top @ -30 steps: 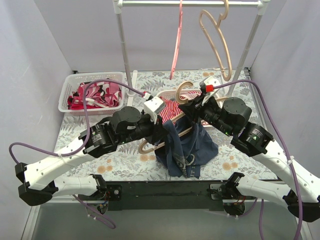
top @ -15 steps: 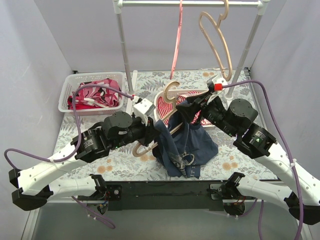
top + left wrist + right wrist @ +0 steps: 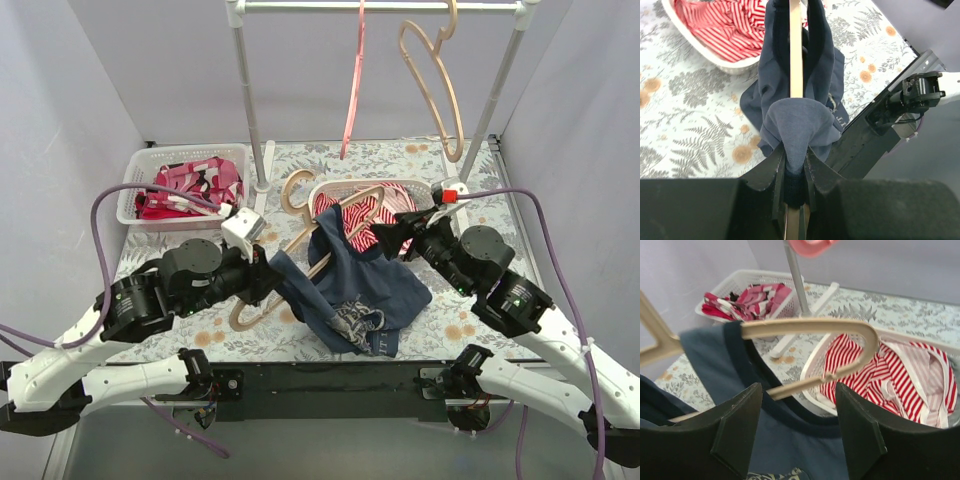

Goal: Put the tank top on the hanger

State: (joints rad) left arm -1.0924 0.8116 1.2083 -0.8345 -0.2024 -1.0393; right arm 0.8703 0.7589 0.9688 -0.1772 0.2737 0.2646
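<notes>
the flowered table [image 3: 462,332] lies under it all. the tank top [image 3: 365,275] is draped over the hanger [image 3: 805,326], its lower part heaped on the table between my arms. my left gripper [image 3: 795,155] is clamped on one end of the hanger, with navy cloth bunched in the pinch. my right gripper [image 3: 799,390] has its jaws wide apart, holding nothing, with the hanger's other end just ahead.
</notes>
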